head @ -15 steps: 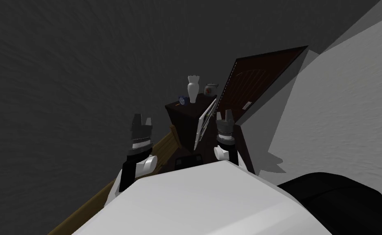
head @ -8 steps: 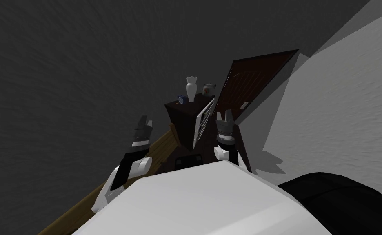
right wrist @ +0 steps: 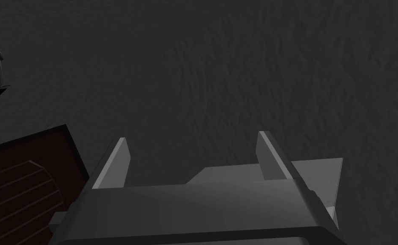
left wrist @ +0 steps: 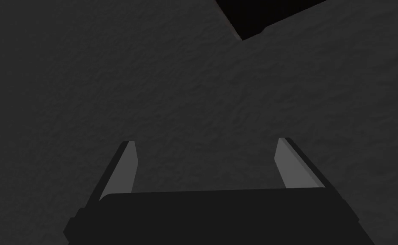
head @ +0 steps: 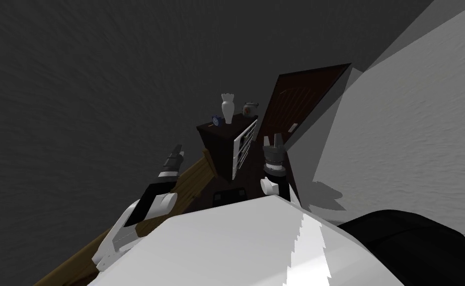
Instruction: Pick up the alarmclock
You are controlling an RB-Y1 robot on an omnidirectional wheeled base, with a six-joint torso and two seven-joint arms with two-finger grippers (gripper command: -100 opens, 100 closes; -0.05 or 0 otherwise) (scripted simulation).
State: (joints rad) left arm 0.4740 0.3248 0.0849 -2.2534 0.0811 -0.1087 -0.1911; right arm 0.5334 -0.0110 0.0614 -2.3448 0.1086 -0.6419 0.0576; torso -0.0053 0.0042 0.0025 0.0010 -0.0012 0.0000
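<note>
**A:** What has changed since a second ago?

**B:** The left arm has swung outward and lower, and its forearm now stretches long toward the wall. My head camera has shifted too, so the whole scene sits a little further left.

**A:** Start at the left, then.

**B:** The left gripper (head: 178, 148) hangs over a slanting wooden rail (head: 187, 179), apart from the cabinet. Its wrist view shows the fingers spread wide with nothing between them, facing the dark grey wall (left wrist: 109, 85).

**A:** And the alarm clock?

**B:** The alarm clock (head: 216, 120) is small and blue. It stands on the left part of the dark cabinet (head: 220, 144) top, just beside a tall white vase (head: 227, 107). Its face is too small to read any numerals or maker's name.

**A:** Further right?

**B:** A small rounded pot (head: 250, 108) sits at the far right of the top, with a reddish mark I cannot read. A white slatted panel (head: 243, 145) runs down the cabinet's right side. Near it is the right gripper (head: 274, 137), fingers likewise spread and gripping nothing. Behind that stands a dark brown door (head: 303, 99).
</note>
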